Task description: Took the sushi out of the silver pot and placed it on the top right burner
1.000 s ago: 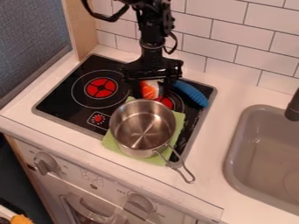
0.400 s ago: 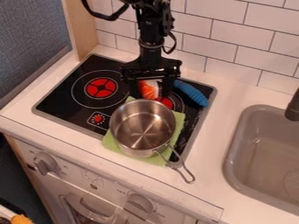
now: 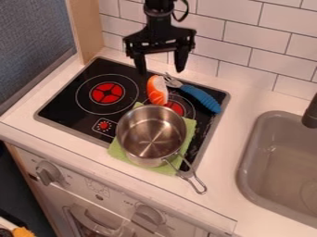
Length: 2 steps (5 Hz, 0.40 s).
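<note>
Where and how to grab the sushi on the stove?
Best guess: from above, across the middle of the sushi, closing on its two long sides. It's narrow that way, and the pot crowds its near end.

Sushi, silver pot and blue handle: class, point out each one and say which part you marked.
Sushi (image 3: 157, 92): camera view, on its orange side.
Silver pot (image 3: 151, 136): camera view, on its inside.
Blue handle (image 3: 202, 98): camera view, on its middle.

pot (image 3: 151, 139) on cloth (image 3: 166, 170); sushi (image 3: 157, 90) behind pot; utensil (image 3: 201, 98) right of sushi; sink (image 3: 272, 157) rightmost
</note>
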Available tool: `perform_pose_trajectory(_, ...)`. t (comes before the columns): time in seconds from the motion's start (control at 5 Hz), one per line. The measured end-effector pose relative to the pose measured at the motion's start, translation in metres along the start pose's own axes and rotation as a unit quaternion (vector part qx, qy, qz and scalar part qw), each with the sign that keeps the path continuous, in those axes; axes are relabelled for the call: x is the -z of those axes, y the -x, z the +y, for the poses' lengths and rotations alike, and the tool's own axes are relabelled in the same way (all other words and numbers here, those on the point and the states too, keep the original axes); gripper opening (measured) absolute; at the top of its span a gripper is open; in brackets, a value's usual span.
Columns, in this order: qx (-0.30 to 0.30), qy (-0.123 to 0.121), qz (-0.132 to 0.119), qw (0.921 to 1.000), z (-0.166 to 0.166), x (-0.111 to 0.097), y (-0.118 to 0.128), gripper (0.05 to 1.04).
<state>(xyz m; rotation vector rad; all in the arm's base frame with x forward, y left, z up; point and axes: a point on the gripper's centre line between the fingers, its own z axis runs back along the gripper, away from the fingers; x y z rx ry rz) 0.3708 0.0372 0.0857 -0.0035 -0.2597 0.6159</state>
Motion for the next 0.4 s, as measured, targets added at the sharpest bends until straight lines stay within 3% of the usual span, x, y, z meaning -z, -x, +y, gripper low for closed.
perform_pose_trajectory(0.2, 0.000, 0.018, -0.023, 0.9996, 0.0031, -0.0303, 0.0044, 1.001)
perform_pose_trajectory(0.4, 0.000, 0.019, -0.024, 0.9995, 0.0032, -0.0321, 0.0045, 1.001)
